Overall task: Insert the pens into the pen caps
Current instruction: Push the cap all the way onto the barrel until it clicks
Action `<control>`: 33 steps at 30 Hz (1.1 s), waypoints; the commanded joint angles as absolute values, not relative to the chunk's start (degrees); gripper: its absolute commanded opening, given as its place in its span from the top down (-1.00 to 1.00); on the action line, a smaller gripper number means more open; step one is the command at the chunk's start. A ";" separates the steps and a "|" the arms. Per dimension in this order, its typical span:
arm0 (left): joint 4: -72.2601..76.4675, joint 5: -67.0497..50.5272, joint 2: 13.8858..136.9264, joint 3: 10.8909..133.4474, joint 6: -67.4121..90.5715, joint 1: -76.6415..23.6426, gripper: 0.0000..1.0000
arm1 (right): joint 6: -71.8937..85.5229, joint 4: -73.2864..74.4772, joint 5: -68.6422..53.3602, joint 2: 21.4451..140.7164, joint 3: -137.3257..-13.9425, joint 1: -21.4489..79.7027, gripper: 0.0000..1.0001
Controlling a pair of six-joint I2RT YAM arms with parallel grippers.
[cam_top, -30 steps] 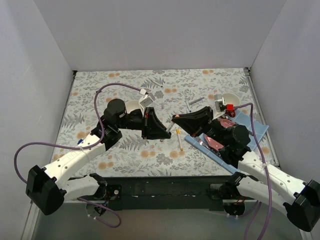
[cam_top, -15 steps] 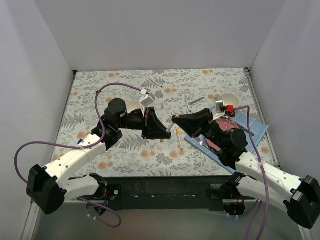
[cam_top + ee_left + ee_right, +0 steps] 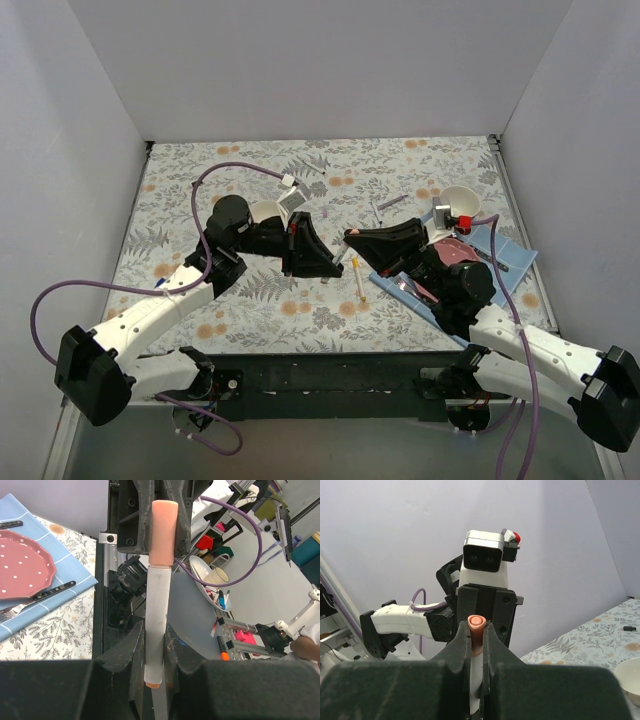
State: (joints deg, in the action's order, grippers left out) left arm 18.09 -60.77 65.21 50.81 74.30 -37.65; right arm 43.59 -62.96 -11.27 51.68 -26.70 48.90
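The floral cloth (image 3: 250, 300) covers the table. Over its middle the two arms meet, the left arm (image 3: 160, 310) reaching in from 8 o'clock and the right arm (image 3: 530, 345) from 4 o'clock. The left gripper (image 3: 159, 642) is clamped on the pale barrel of a pen (image 3: 159, 605). The right gripper (image 3: 476, 630) is pinched on the orange-pink cap (image 3: 164, 530), which sits over the pen's far end; both are held in the air above the cloth. A second pen (image 3: 358, 282) lies on the cloth just toward 6 o'clock of the fingertips. I judge the step in hand to be the mating itself: cap and barrel are in line and joined, though whether the cap is fully home cannot be told. The next move likely calls for a straight push along the barrel, then one gripper letting go. From above, pen and cap are only partly hidden by the black fingers. The right wrist view shows only the cap's round end and a sliver of barrel. Any other caps are too small to pick out.
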 commanded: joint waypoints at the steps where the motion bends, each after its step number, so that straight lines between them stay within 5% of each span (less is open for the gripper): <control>1: 29.88 -41.75 65.65 58.36 76.38 -34.89 1.00 | 40.61 -43.94 -35.24 54.84 -24.61 55.28 0.97; 14: 24.43 -39.28 66.80 61.52 72.68 -33.14 1.00 | 38.59 -30.75 -16.18 52.48 -27.43 65.21 0.97; 22: 26.99 -45.97 66.27 62.31 74.97 -31.99 1.00 | 33.31 -33.40 -24.52 51.50 -27.07 63.46 0.97; 33: 23.29 -42.19 66.97 64.51 72.86 -31.99 1.00 | 41.57 -36.22 -14.60 55.90 -29.79 66.53 0.97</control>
State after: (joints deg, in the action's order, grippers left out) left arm 15.53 -66.67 66.32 56.97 72.88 -34.83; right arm 35.88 -55.96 3.36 51.29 -32.62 59.07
